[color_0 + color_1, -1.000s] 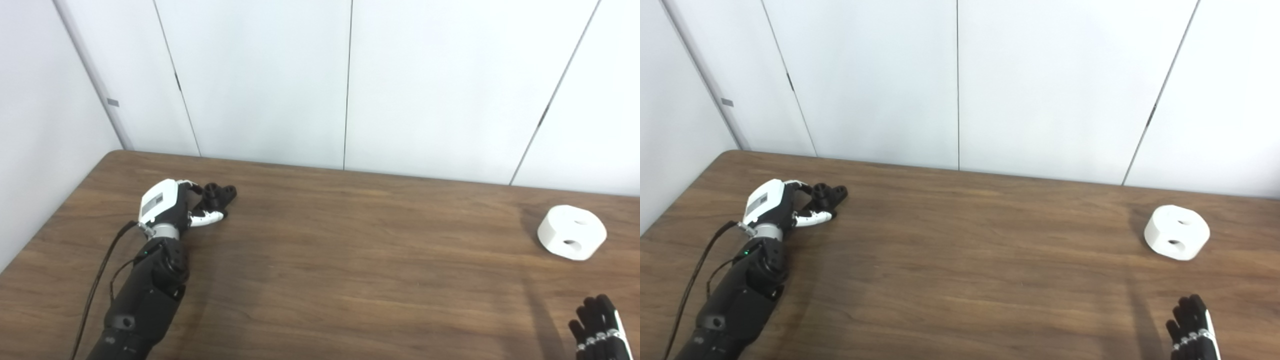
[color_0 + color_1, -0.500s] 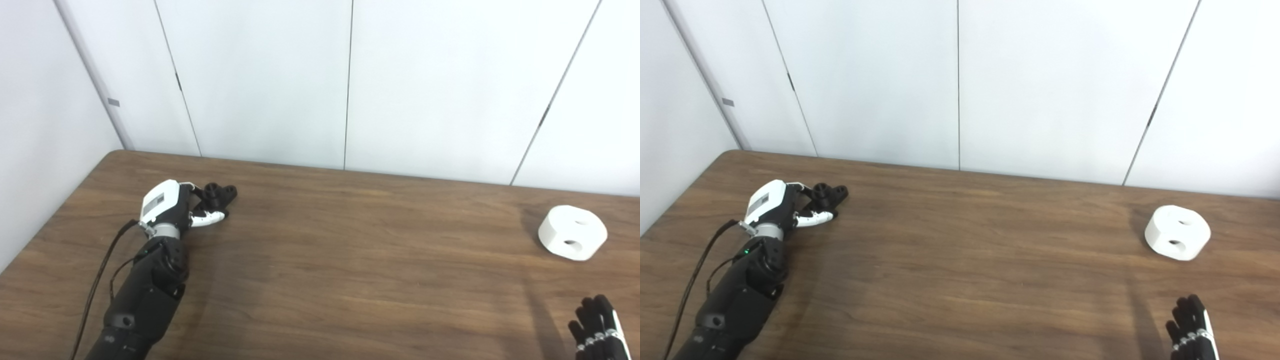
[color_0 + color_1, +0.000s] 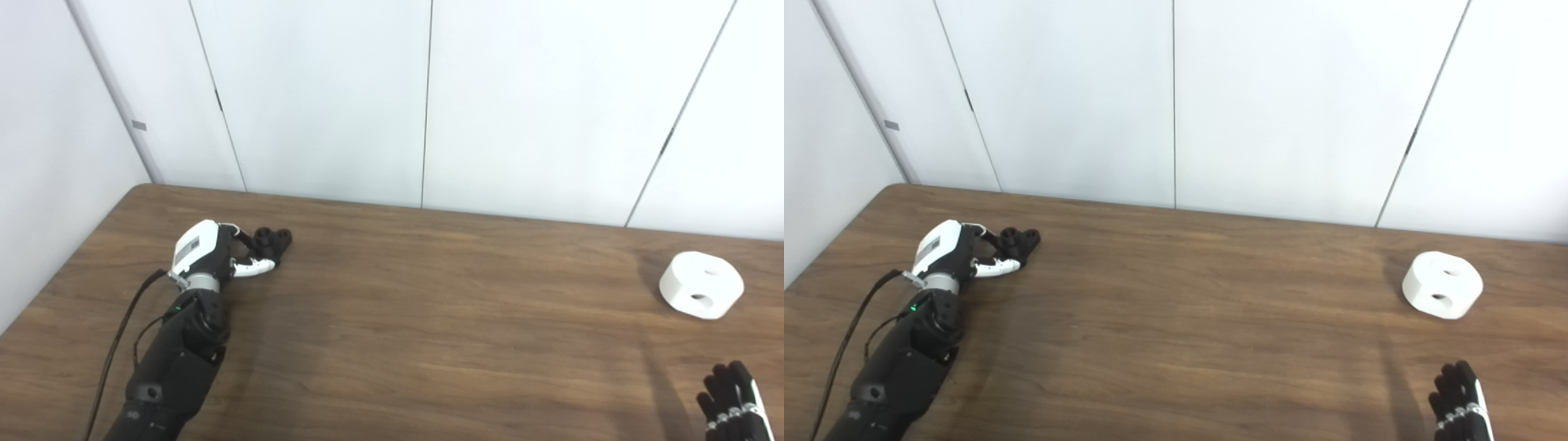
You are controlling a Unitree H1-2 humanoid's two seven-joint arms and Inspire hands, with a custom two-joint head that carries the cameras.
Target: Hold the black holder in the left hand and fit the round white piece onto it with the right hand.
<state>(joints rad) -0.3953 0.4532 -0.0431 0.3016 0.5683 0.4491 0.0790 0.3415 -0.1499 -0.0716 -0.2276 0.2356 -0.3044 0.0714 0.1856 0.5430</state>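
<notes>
The small black holder [image 3: 274,239] lies on the brown table [image 3: 429,318] at the far left. My left hand [image 3: 211,254] is around it: the dark fingers [image 3: 244,235] touch its far side and the white thumb [image 3: 254,266] lies along its near side. The holder still rests on the tabletop. The round white piece [image 3: 701,285], with two holes, lies at the far right of the table. Only the fingertips of my right hand [image 3: 732,401] show at the bottom right corner, straight and empty, well short of the white piece.
White wall panels [image 3: 429,98] stand right behind the table's far edge. The table's left edge runs close beside my left arm [image 3: 177,355]. A black cable [image 3: 119,343] hangs along that arm.
My left hand has closed a little on the black holder, which has shifted slightly to the right. The right hand and the white piece have not moved.
</notes>
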